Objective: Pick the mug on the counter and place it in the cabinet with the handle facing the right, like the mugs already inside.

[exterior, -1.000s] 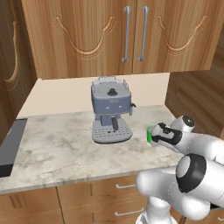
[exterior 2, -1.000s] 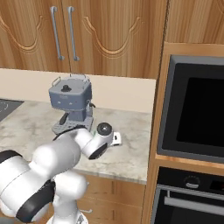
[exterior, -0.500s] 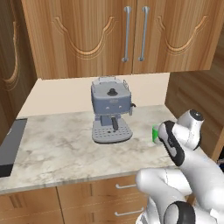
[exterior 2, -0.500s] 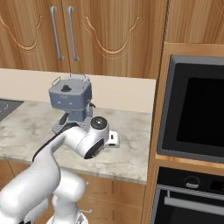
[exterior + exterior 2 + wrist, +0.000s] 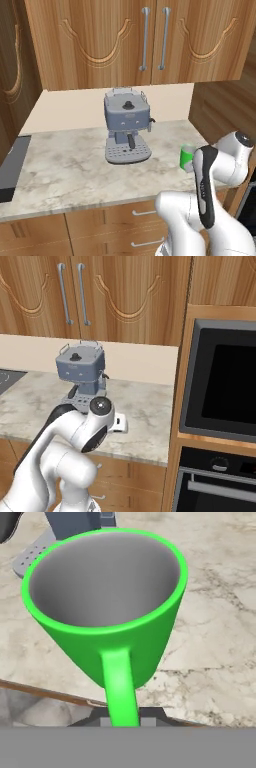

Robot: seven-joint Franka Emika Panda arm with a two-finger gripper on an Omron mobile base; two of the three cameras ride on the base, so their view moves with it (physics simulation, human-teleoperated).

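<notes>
The bright green mug (image 5: 107,607) is very close in the hand view, with its pale grey inside open to me and its loop handle (image 5: 120,687) running down to my gripper (image 5: 124,719). The fingertips are hidden under the handle, which they hold. In the left base view the mug (image 5: 186,157) is at the right end of the counter (image 5: 65,170), partly behind my forearm. In the right base view my white hand (image 5: 118,423) shows against the counter top. The cabinet and the other mugs are out of view.
A blue-grey coffee machine (image 5: 127,125) (image 5: 80,368) stands mid-counter, left of the mug. The dark hob (image 5: 10,165) lies at the far left. A carved double-door unit (image 5: 150,35) hangs overhead. A built-in oven (image 5: 220,386) in a tall wooden column bounds the counter's right end.
The arm has swung its elbow down and forward. The mug has shifted slightly to the right, toward the counter's end, along with the hand.
</notes>
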